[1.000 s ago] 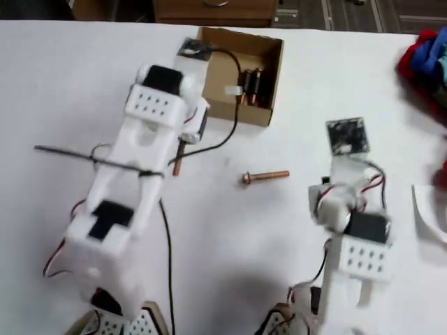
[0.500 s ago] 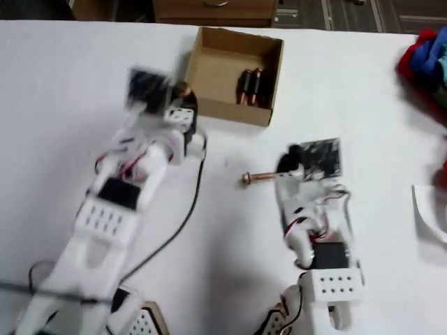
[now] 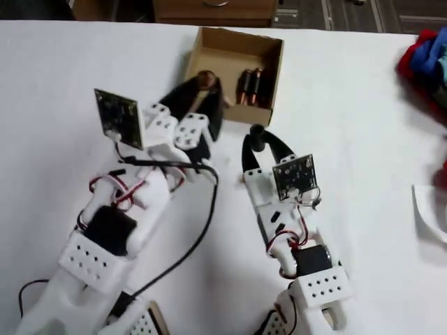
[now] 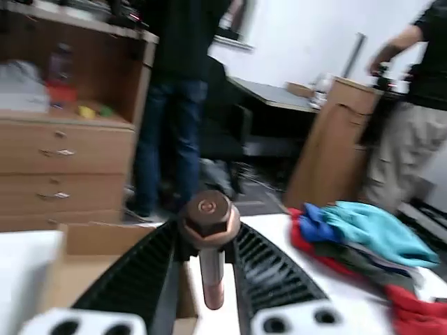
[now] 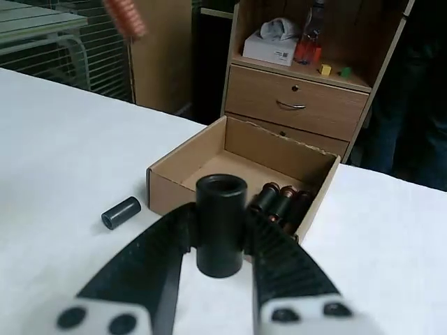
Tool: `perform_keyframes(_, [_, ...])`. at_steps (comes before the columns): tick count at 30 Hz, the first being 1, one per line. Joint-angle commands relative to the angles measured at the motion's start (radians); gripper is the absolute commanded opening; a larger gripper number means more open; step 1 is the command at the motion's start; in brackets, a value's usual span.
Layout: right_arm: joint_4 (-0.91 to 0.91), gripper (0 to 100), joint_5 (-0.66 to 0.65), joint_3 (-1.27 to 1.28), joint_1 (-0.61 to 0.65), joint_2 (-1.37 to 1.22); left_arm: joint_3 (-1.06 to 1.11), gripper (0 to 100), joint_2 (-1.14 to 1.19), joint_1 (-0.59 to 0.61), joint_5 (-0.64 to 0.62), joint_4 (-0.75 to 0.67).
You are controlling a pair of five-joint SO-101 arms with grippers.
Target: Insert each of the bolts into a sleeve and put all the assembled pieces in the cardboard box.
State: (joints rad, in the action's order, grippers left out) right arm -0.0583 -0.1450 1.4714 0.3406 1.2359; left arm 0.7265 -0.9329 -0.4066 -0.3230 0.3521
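My left gripper (image 3: 204,85) is raised beside the cardboard box (image 3: 216,52) and shut on a copper bolt (image 4: 209,223), whose hex head faces the wrist camera. My right gripper (image 3: 257,137) sits just in front of the box, shut on a black sleeve (image 5: 221,222) that stands upright with its bore facing up. In the box (image 5: 230,157) lie a few assembled pieces (image 5: 281,202), seen from above as dark and copper cylinders (image 3: 250,86). A second black sleeve (image 5: 121,212) lies loose on the table beside the box. A threaded copper tip (image 5: 126,17) hangs high in the right wrist view.
Red and blue cloths (image 3: 423,54) are piled at the table's right edge, with a white object (image 3: 427,218) below them. Both arms stand close together in front of the box. A black cable (image 3: 199,234) runs between them.
The left arm pulled back and raised its gripper with the bolt beside the box. The right arm swung left, covering the loose bolt on the table.
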Motion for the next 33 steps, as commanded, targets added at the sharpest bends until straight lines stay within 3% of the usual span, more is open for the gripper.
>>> perform_keyframes(1, [0.021,2.3,0.011,-0.011,0.008,0.024,-0.084,3,-0.017,-0.054,-0.035,0.014])
perform_keyframes(10, [0.019,2.3,0.012,-0.014,-0.013,0.024,-0.124,3,0.138,-0.061,-0.041,0.014])
perform_keyframes(17, [0.019,2.3,0.012,-0.015,-0.038,0.024,-0.119,3,0.144,-0.147,-0.041,0.015])
perform_keyframes(33, [0.019,2.3,0.014,-0.015,-0.035,0.025,-0.062,3,0.187,-0.127,-0.037,0.012])
